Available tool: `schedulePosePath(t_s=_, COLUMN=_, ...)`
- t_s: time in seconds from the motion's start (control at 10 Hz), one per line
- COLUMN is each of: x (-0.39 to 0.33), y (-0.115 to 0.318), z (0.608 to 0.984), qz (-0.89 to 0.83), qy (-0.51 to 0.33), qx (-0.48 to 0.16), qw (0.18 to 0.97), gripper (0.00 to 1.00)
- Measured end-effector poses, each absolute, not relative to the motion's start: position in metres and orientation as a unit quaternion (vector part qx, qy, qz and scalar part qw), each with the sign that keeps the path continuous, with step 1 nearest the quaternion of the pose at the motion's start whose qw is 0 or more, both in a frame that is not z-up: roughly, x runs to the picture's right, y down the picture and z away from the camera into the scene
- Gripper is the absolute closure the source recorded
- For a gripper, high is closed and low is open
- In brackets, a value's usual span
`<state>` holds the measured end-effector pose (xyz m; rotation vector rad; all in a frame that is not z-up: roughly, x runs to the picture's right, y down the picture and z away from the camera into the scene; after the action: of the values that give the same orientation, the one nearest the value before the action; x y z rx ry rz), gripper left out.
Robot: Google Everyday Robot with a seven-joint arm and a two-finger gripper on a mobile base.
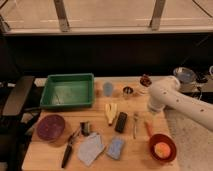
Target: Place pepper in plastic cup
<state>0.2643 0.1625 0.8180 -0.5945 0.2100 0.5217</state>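
Fingers spread wide, the gripper (151, 112) hovered over the pepper (148, 128) on the tabletop (134, 152), where an off-centre pinch might roll the smooth pod away, well apart from the plastic cup (108, 88).

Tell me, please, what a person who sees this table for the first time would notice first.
The white robot arm reaches in from the right, its gripper close to the orange-red pepper. The big green tray stands out at the back left, and a red bowl holding an orange fruit sits at the front right corner.
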Motion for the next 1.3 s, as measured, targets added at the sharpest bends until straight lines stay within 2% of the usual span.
schedulePosePath(t_s=0.7, x=0.263, y=0.205, z=0.843, qz=0.289, qy=0.121, qx=-0.361, qw=0.879, gripper=0.38)
schedulePosePath(t_s=0.8, x=0.265, y=0.208, z=0.845, qz=0.292, qy=0.121, qx=-0.365, qw=0.875, gripper=0.43)
schedulePosePath(t_s=1.0, x=0.267, y=0.210, z=0.844, qz=0.297, qy=0.120, qx=-0.367, qw=0.873, gripper=0.67)
schedulePosePath(t_s=1.3, x=0.266, y=0.204, z=0.841, qz=0.298, qy=0.110, qx=-0.362, qw=0.876, gripper=0.95)
